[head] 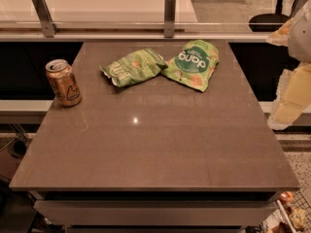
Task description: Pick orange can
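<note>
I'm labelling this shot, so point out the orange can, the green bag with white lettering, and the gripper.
orange can (63, 85): camera view, middle of its side.
green bag with white lettering (192, 63): camera view, on its dark round label.
gripper (291, 97): camera view, on its pale body at the picture's right edge.

The robot's hand (293, 98) shows at the far right edge of the view. It is made of pale yellow, blocky pieces with flat sides and soft, fuzzy edges. Some pieces look creamy white where the light hits them. Above it, the arm (302, 30) is a bigger, rounded, whitish-grey shape with a small yellow bit beside it.
</note>
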`<state>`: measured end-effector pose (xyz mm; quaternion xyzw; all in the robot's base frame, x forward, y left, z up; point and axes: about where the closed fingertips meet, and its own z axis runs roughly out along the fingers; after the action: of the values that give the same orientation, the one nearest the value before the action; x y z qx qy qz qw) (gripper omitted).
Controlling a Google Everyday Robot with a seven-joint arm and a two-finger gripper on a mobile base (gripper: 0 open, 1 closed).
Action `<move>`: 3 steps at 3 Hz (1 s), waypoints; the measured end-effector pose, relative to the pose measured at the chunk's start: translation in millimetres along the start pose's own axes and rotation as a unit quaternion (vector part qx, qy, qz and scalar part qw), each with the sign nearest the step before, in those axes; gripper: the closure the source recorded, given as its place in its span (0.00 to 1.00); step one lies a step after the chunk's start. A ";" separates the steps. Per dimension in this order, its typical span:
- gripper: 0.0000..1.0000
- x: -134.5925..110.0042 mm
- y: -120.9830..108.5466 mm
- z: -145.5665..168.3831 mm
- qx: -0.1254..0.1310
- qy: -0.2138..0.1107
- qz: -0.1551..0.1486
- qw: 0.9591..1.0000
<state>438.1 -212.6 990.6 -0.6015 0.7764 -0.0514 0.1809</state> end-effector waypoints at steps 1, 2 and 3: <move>0.00 -0.1 0.0 -0.1 0.000 0.000 0.000 1.000; 0.00 -7.8 -4.1 -0.4 0.008 -0.017 0.001 1.000; 0.00 -32.8 -14.3 14.1 0.015 -0.068 0.007 0.998</move>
<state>463.0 -183.3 988.9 -0.5951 0.7659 -0.0204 0.2427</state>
